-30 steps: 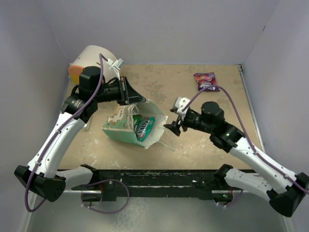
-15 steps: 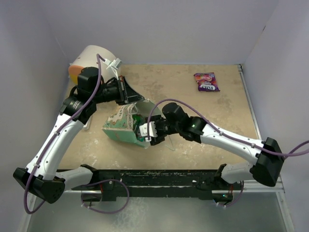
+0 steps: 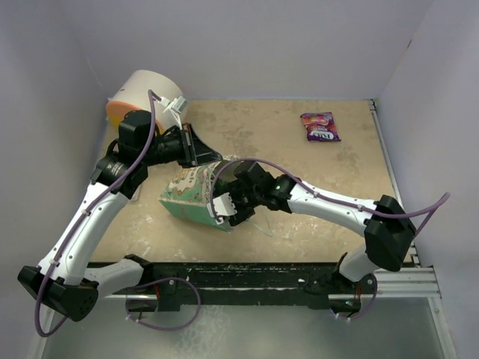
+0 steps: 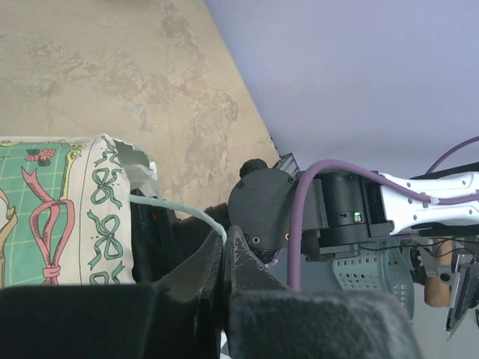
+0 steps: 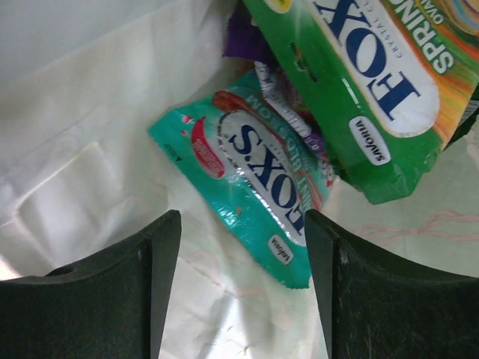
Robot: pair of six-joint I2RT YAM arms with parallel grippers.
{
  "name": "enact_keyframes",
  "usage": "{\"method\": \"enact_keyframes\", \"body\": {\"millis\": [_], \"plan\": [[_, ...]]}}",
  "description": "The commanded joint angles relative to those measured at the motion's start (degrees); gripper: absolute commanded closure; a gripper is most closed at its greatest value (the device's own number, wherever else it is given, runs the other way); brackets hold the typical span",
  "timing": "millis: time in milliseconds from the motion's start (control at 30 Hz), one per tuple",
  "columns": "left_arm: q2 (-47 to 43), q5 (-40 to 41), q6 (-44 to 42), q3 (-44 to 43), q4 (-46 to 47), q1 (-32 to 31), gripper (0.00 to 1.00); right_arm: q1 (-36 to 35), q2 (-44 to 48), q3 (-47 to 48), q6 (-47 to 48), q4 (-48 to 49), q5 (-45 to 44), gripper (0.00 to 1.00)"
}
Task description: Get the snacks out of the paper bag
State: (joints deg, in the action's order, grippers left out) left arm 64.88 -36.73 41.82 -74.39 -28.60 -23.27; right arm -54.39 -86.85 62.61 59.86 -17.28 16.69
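The green paper bag (image 3: 185, 196) lies on its side, mouth toward the right. My left gripper (image 3: 200, 149) is shut on its pale string handle (image 4: 183, 211) and holds the mouth up; the bag's printed panel (image 4: 52, 209) shows at the left of the left wrist view. My right gripper (image 3: 224, 206) is open and reaches into the bag's mouth. Inside, between its fingers, lie a teal-white FOX'S packet (image 5: 258, 176), a green-yellow FOX'S packet (image 5: 374, 90) and a sliver of purple packet (image 5: 243, 41). A purple snack packet (image 3: 319, 126) lies out on the table at the back right.
A big cream cylinder with an orange face (image 3: 142, 93) stands at the back left, behind the left arm. Grey walls close in the table (image 3: 314, 161) on three sides. A black rail (image 3: 239, 273) runs along the near edge.
My right arm swung left from the table's middle and pushed its open gripper into the bag's mouth. The left gripper kept hold of the handle, shifting slightly.
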Motion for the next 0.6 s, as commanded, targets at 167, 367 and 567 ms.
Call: {"method": "enact_keyframes", "body": {"millis": [167, 367, 567], "plan": [[-3.7, -2.0, -1.4, 3.9, 5.3, -0.1, 1.0, -0.4, -5.3, 5.1, 2.6, 2.0, -1.7, 0.32], [-4.0, -2.9, -1.2, 2.9, 5.4, -0.1, 1.0, -0.3, -8.2, 4.6, 3.9, 6.8, -3.0, 0.33], [-4.3, -2.9, 0.0, 2.7, 5.9, -0.1, 1.0, -0.4, -9.3, 2.4, 3.6, 16.4, -4.6, 0.37]]}}
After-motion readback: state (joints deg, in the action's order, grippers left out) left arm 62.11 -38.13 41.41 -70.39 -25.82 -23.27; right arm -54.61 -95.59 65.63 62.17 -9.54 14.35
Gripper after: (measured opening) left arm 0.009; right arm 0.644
